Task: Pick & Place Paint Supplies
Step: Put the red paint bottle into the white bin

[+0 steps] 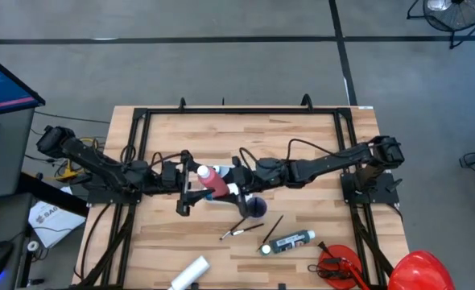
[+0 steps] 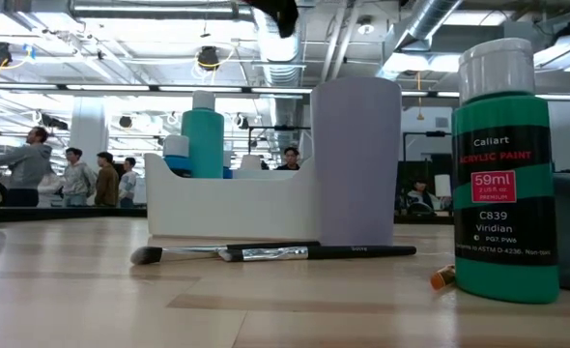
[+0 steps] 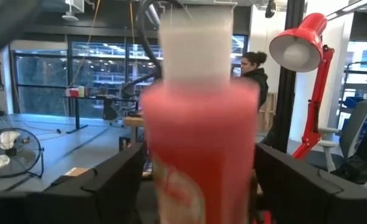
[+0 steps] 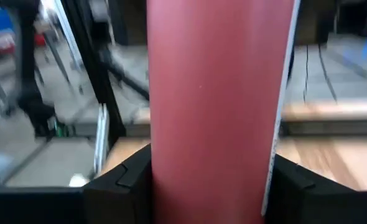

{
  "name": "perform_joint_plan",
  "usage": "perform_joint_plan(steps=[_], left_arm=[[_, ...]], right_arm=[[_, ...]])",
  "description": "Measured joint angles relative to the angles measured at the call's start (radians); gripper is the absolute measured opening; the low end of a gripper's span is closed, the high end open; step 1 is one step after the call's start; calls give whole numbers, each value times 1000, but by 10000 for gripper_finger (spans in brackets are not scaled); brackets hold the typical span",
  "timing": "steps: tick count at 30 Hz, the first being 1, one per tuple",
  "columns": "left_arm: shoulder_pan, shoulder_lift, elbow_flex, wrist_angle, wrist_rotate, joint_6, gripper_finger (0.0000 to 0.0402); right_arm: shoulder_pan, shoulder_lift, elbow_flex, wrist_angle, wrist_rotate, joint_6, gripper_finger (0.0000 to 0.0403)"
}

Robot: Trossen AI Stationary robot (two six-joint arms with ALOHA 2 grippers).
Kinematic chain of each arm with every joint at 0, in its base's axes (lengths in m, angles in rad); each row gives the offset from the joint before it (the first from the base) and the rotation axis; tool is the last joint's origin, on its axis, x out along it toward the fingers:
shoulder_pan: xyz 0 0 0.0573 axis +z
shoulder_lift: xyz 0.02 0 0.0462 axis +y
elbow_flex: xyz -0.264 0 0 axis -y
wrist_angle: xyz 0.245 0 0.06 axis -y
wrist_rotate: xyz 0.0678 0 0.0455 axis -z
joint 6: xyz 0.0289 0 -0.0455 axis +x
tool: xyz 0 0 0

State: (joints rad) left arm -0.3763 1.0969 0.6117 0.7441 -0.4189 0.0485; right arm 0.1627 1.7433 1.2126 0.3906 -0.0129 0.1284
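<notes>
Red bottle (image 1: 213,180) clamped in right claw (image 1: 231,184); left claw (image 1: 191,185) agape.

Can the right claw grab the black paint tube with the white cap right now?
Probably not yet. The right claw is busy, shut around the red paint bottle. The black paint tube with the white cap lies uncovered on the wooden table.

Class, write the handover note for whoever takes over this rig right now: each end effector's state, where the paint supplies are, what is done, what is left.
Left end effector: around the white-capped end of the red paint bottle; grip unclear.
Right end effector: fingers on both sides of the bottle's body, apparently holding it.
The bottle is mid-table between both arms.
Done: a teal bottle stands in the white caddy.
Left on the table: brush, green Viridian bottle, black tube, white tube.
</notes>
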Motion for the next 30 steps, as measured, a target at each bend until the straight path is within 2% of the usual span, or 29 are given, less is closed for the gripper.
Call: perform_joint_plan(steps=[5,8,13,16,24,30], left_arm=[[0,0,0,3,-4,20,306],[-7,0,0,3,-9,33,303],[-36,0,0,-1,-12,84,293],[-42,-1,-1,14,-17,94,289],[-34,5,-2,27,-14,76,289],[-15,66,-2,40,-1,43,289]], right_arm=[[3,82,-4,202,-6,0,165],[5,133,-4,329,-8,0,164],[5,197,-4,498,-14,30,197],[8,223,-2,579,-15,37,204],[13,230,-3,607,-12,33,168],[14,229,-3,620,-9,22,197]])
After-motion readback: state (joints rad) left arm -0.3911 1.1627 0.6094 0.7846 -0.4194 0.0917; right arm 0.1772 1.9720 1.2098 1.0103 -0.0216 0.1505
